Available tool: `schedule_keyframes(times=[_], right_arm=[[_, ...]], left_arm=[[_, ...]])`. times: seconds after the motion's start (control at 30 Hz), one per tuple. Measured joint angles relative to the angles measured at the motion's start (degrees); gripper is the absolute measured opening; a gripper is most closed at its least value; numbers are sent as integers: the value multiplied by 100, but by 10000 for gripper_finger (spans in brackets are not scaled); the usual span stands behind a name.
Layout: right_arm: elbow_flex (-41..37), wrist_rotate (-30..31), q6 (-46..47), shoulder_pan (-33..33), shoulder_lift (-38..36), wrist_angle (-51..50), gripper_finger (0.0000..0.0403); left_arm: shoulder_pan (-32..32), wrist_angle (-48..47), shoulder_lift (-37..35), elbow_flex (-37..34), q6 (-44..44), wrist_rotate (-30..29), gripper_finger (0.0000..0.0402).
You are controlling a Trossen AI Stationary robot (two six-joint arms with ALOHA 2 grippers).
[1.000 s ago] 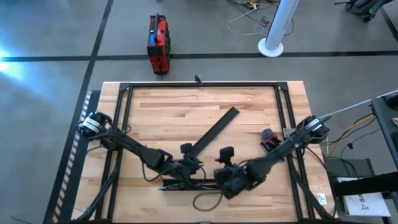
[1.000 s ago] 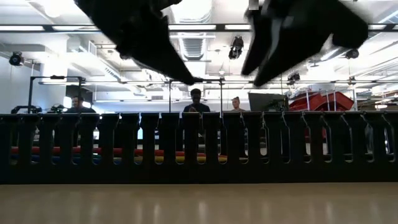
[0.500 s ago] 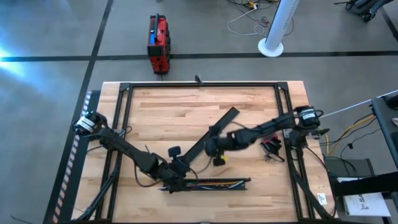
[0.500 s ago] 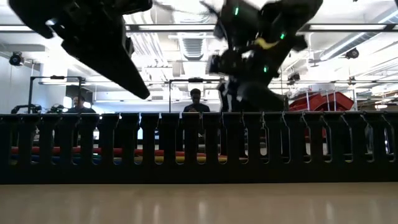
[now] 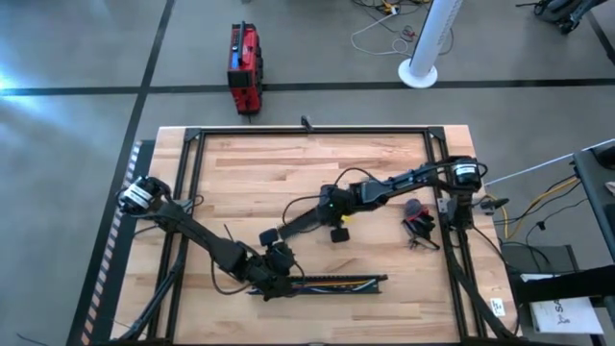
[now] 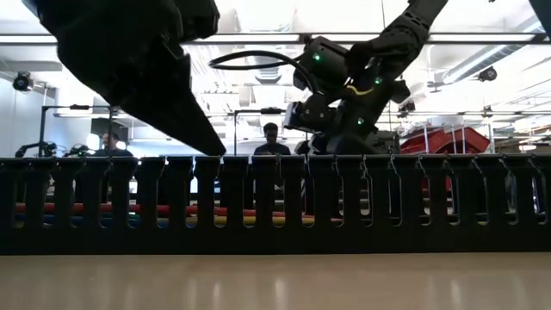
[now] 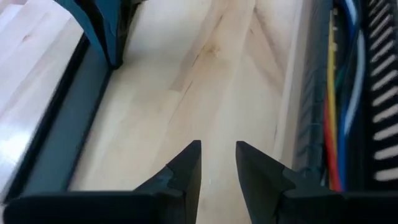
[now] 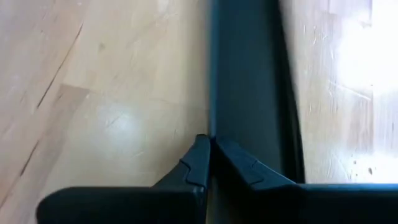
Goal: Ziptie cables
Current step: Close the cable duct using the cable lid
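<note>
Cables (image 5: 336, 284) in blue, green, orange, red and white lay inside a long black slotted bar (image 5: 370, 282) at the near edge of the wooden table (image 5: 259, 173). In the low view that slotted bar (image 6: 344, 202) stretched across the whole width, with red, yellow and blue cables (image 6: 129, 214) showing through its slots. The left wrist view showed the cables (image 7: 339, 93) running lengthwise in the bar's channel (image 7: 311, 106).

The left gripper (image 5: 281, 261) sat at the left end of this slotted bar, just beside it. Its fingers (image 7: 189, 163) stood a narrow gap apart over bare wood and held nothing; the bar with the cables lay just to one side of them.

The right gripper (image 5: 329, 206) was farther up the table from the cable-filled bar, over a second flat black bar (image 5: 338, 193) that lay diagonally across the middle. Its fingers (image 8: 198, 160) were pressed together at the edge of that bar (image 8: 245, 81); whether they pinched it I could not tell.

A small tangle of dark wire with a red-black clip (image 5: 417, 219) lay right of the diagonal bar, near the black frame (image 5: 440, 183) rimming the table.

People (image 6: 271, 138) stood in the room beyond the slotted bar.
</note>
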Motion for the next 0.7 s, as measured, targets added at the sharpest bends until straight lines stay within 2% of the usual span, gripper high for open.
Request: schedule_keyframes(times=[0.17, 0.43, 0.6, 0.7], right_arm=[[57, 191, 128, 206, -173, -42, 2], [511, 277, 243, 609, -531, -764, 1], [800, 321, 544, 848, -574, -1188, 0], [887, 284, 734, 992, -620, -1251, 0]], left_arm=[[21, 104, 89, -73, 10, -352, 93], [96, 180, 80, -81, 547, -1536, 125], [275, 384, 76, -117, 930, -1591, 153], [388, 464, 92, -117, 1179, -1397, 168]])
